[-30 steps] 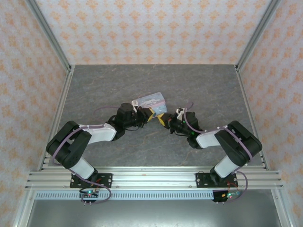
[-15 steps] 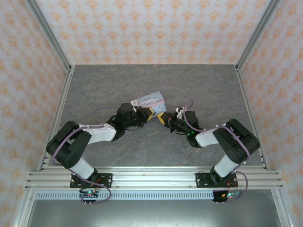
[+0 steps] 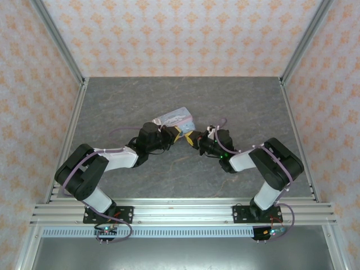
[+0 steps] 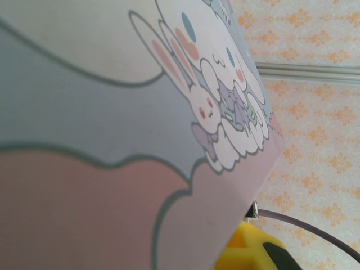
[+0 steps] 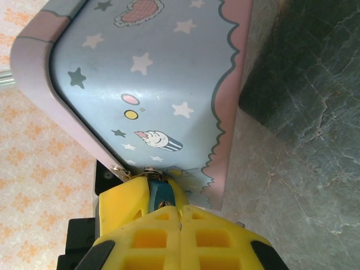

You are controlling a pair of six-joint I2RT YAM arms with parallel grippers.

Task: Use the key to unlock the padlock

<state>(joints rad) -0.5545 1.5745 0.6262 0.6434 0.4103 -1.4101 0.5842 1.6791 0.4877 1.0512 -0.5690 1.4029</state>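
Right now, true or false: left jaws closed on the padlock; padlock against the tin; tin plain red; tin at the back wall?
1. The left gripper has its jaws closed on the padlock. True.
2. The padlock is up against the tin. True.
3. The tin is plain red. False: it is pastel blue with pink trim, stars and a white cartoon character.
4. The tin sits at the back wall. False: it is mid-table, between the left gripper and the right gripper.
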